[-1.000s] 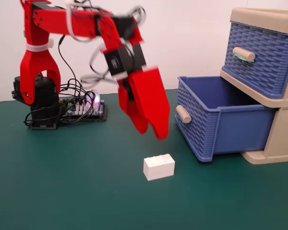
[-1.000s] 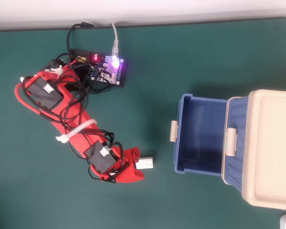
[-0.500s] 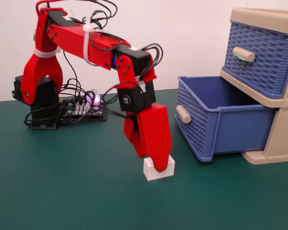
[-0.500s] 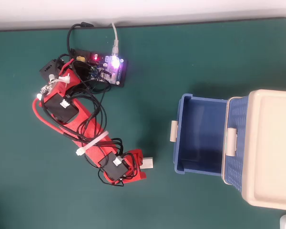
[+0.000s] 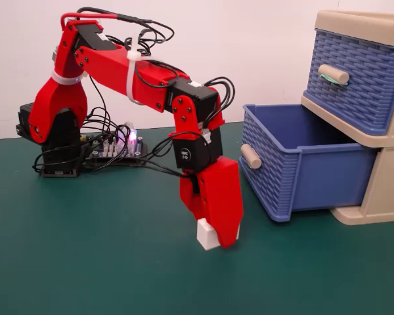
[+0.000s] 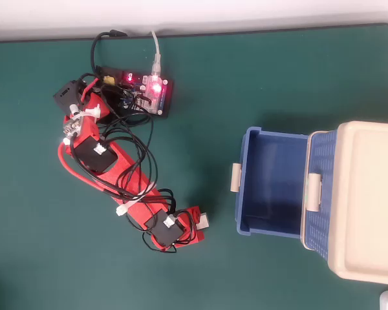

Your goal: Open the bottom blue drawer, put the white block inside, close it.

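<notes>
The white block [image 5: 206, 235] sits on the green table, mostly covered by my red gripper [image 5: 214, 233], which has come straight down over it. In the overhead view only the block's end [image 6: 205, 221] sticks out to the right of the gripper [image 6: 196, 223]. The wide front jaw hides the other, so the gap between the jaws does not show. To the right, the bottom blue drawer [image 5: 302, 167] stands pulled out of the beige cabinet [image 5: 389, 187]; its plain beige handle [image 5: 250, 155] faces the arm. From above the drawer's inside [image 6: 271, 184] looks empty.
The upper blue drawer [image 5: 354, 72], with a green scrap at its handle, is pushed in. The arm's base [image 5: 49, 141] and a lit circuit board [image 6: 145, 93] with loose cables sit at the back left. Open green table lies between the block and the drawer front.
The gripper came down from above the table onto the white block and sank lower around it. The arm moved forward only a little. The block seems hardly moved; the drawer stays open.
</notes>
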